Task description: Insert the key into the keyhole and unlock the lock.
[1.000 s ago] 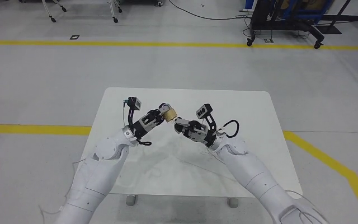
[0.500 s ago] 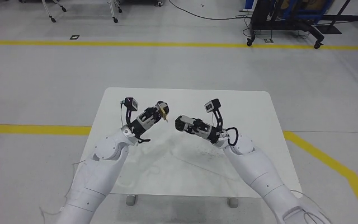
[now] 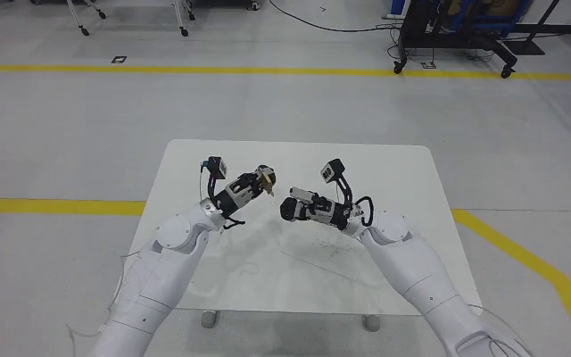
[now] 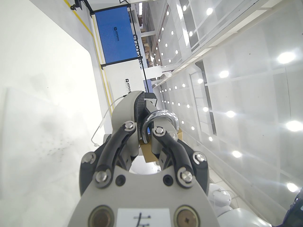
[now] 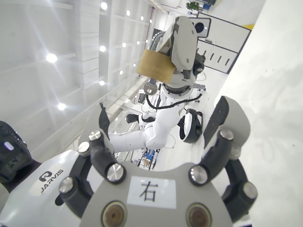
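Aloft, brass padlock [image 5: 155, 67] in left gripper [image 4: 151, 124], round-headed silver key [image 5: 150, 88] inserted.

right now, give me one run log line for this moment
left gripper: shut on padlock, held above table | key: stuck in padlock base | right gripper: open, empty, apart from key | unlocked: cannot tell

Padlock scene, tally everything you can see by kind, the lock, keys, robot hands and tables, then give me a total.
Padlock: 1, brass, gripped by the left hand
Key: 1, sitting in the padlock's keyhole
Hands: 2, the left hand shut, the right hand open and empty
Table: 1, white
Total: 5
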### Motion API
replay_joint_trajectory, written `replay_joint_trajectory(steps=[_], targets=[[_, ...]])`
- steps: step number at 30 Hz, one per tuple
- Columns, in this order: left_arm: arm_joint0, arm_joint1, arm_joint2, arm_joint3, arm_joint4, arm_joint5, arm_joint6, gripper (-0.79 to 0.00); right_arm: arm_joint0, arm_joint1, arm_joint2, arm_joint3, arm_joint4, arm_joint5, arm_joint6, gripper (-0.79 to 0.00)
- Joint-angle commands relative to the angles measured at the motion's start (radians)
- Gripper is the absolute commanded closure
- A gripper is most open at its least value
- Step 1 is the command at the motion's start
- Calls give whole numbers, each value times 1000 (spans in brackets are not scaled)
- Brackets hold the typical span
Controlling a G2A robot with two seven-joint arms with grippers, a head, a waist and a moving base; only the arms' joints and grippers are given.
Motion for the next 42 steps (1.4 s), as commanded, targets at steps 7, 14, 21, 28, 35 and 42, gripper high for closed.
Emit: replay_joint_trajectory(steps=[7, 14, 21, 28, 35, 42], targets=[[-11, 0, 15, 5, 47, 10, -46, 0, -27, 28, 58, -105, -52, 155, 53, -302], [-16, -2, 21, 5, 72, 19, -42, 0, -15, 31, 50, -126, -113, 221, 6, -246], [-19, -3, 21, 5, 74, 30, -51, 0, 7, 29, 37, -122, -102, 228, 12, -222], [-15, -4, 15, 3, 66, 24, -51, 0, 0, 30, 45, -102, -50, 225, 44, -231], [-15, -5, 13, 5, 64, 26, -57, 0, 3, 30, 36, -76, -47, 225, 53, -68], [-12, -6, 12, 4, 71, 21, -58, 0, 7, 28, 34, -70, -56, 230, 8, 0]])
